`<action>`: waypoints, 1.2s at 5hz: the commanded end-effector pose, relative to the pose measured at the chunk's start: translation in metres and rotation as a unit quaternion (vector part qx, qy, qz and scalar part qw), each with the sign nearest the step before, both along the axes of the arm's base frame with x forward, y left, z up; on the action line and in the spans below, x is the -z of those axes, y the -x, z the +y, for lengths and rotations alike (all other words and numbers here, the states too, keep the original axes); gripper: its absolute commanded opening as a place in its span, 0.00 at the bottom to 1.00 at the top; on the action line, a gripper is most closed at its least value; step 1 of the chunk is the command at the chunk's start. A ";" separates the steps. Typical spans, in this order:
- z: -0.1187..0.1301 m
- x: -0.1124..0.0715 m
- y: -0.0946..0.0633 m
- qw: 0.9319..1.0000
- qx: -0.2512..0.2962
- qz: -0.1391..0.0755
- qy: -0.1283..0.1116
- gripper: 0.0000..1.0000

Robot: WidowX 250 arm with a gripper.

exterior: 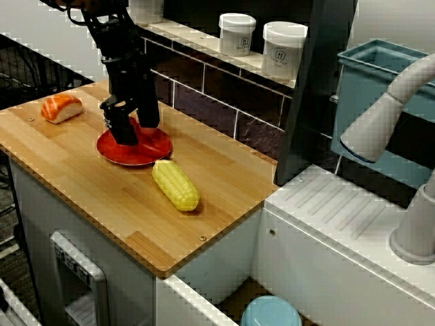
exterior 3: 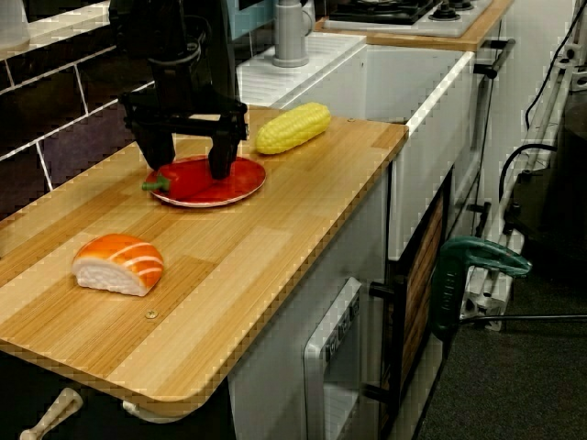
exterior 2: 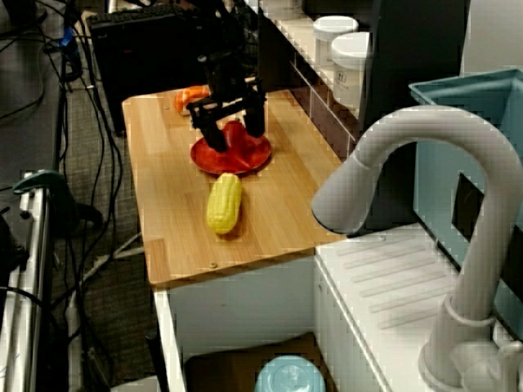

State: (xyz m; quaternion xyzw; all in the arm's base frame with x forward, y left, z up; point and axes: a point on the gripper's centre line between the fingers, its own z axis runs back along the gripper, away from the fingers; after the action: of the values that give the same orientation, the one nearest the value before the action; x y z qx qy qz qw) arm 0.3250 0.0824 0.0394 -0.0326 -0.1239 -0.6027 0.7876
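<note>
gripper (exterior 3: 188, 160) hung wide open over plate (exterior 3: 248, 180) | pepper (exterior 3: 177, 177) sat right between its fingers, stem poking out sideways

Wooden countertop (exterior: 231, 176), dark tiled wall (exterior: 204, 85), white sink unit (exterior: 340, 231), curved grey faucet (exterior 2: 425, 135).

arm (exterior: 126, 61): matte black, boxy segments; claw (exterior: 138, 131): black, two thick blunt fingers (exterior: 124, 130)

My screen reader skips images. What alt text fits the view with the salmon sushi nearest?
A black gripper, open, straddles a red pepper on a red plate. Corn lies beyond on the wooden counter, salmon sushi in front.
</note>
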 end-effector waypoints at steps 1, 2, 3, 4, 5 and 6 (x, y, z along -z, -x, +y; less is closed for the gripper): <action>0.001 -0.004 0.002 1.000 -0.010 -0.018 -0.019 1.00; 0.001 -0.002 0.001 0.999 -0.026 -0.027 -0.031 0.00; 0.002 -0.005 -0.002 0.999 -0.030 -0.022 -0.030 0.00; 0.005 -0.015 -0.006 0.999 -0.039 -0.016 -0.016 0.00; 0.008 -0.025 -0.007 0.999 -0.033 -0.003 0.010 0.00; 0.010 -0.034 -0.009 0.998 -0.038 0.021 0.048 0.00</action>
State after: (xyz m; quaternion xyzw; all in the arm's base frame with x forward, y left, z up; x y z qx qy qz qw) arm 0.3322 0.0876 0.0597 -0.0998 -0.1255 -0.5632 0.8106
